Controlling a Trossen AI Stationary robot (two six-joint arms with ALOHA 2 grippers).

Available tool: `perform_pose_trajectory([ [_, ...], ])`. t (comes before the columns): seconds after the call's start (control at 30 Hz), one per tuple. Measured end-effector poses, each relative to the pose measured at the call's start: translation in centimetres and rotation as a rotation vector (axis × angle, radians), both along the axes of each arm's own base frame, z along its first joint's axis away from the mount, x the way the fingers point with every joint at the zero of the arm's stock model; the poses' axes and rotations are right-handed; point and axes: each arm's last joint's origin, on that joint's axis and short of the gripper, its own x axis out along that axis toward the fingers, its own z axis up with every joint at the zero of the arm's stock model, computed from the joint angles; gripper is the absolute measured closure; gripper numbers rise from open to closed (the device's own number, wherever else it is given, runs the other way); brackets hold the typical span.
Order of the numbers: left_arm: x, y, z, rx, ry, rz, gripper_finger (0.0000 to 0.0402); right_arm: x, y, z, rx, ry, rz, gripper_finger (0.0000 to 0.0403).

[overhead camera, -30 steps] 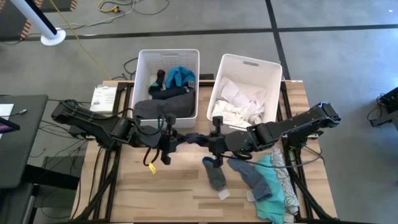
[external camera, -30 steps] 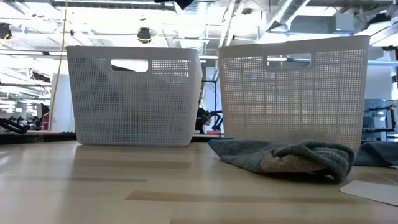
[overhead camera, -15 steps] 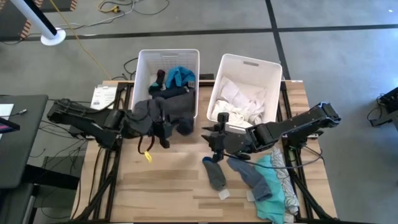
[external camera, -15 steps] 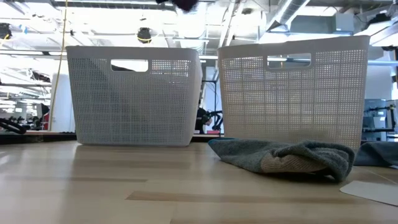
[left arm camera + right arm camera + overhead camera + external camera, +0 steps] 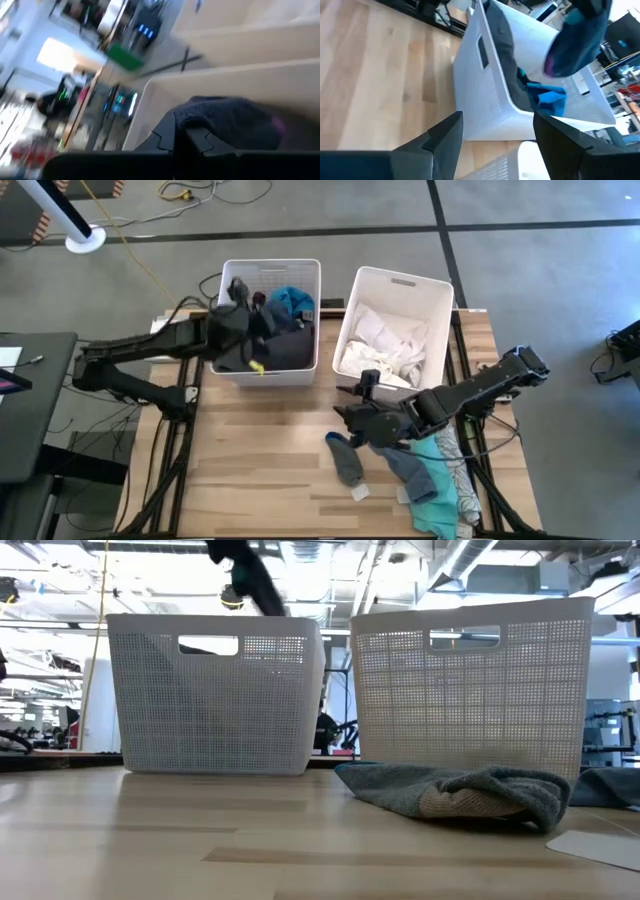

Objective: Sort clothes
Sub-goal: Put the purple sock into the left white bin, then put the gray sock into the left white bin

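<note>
My left gripper (image 5: 250, 330) reaches over the left white bin (image 5: 270, 268) and is shut on a dark navy garment (image 5: 577, 35) held above the bin's opening. Dark grey and blue clothes (image 5: 290, 305) lie in that bin; white ones (image 5: 385, 345) fill the right bin (image 5: 400, 280). My right gripper (image 5: 495, 145) stands open over the table in front of the right bin with nothing between its fingers. Near it a grey sock (image 5: 346, 460), a blue-grey piece (image 5: 400, 465), a teal one (image 5: 435, 478) and a patterned white one (image 5: 458, 470) lie flat on the table. My left gripper pinches the navy garment between its two fingers, and the bunched cloth (image 5: 227, 125) bulges just past the fingertips. It reaches in from the table's left, slanting a little downward. The garment is lifted clear, above the clothes in the left bin; which edge or how many layers, I cannot tell.
The two bins stand side by side at the table's far edge. The grey sock (image 5: 450, 795) lies in front of the right bin. Bare wood (image 5: 260, 460) stretches across the table's left and near parts. A small white tag (image 5: 360, 493) lies near the front.
The navy garment was stretched between both grippers over the table's middle. My right gripper has let go of it and tipped slightly downward. My left gripper has swung toward the far edge and a little up, carrying the bunched garment over the left bin.
</note>
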Motion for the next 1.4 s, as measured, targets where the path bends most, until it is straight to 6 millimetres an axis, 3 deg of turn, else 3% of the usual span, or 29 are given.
perform_pose_trajectory([
  [0.17, -0.8, 4.6, -0.6, -0.017, 0.026, 0.163, 0.0400, -0.8, 1.2, -0.4, 0.034, 0.022, 0.011, 0.0153],
  [0.43, -2.6, 11.2, -2.3, -0.153, 0.022, 0.282, 0.0398, -2.1, 3.1, -0.8, 0.089, 0.032, 0.029, 0.0155],
  [0.73, -2.8, 16.0, -6.5, -0.300, 0.144, 0.425, 0.0396, -3.7, 4.6, -1.5, 0.143, 0.064, 0.023, 0.0155],
  [0.97, -2.3, 17.5, -8.4, -0.345, 0.171, 0.482, 0.0365, -4.7, 6.0, -1.6, 0.170, 0.065, 0.043, 0.0155],
  [1.2, -2.4, 17.5, -8.2, -0.334, 0.148, 0.512, 0.0288, -5.3, 6.8, -1.6, 0.154, 0.053, 0.063, 0.0155],
  [1.4, -2.5, 16.9, -7.6, -0.327, 0.118, 0.507, 0.0250, -5.4, 6.9, -1.5, 0.147, 0.048, 0.060, 0.0155],
])
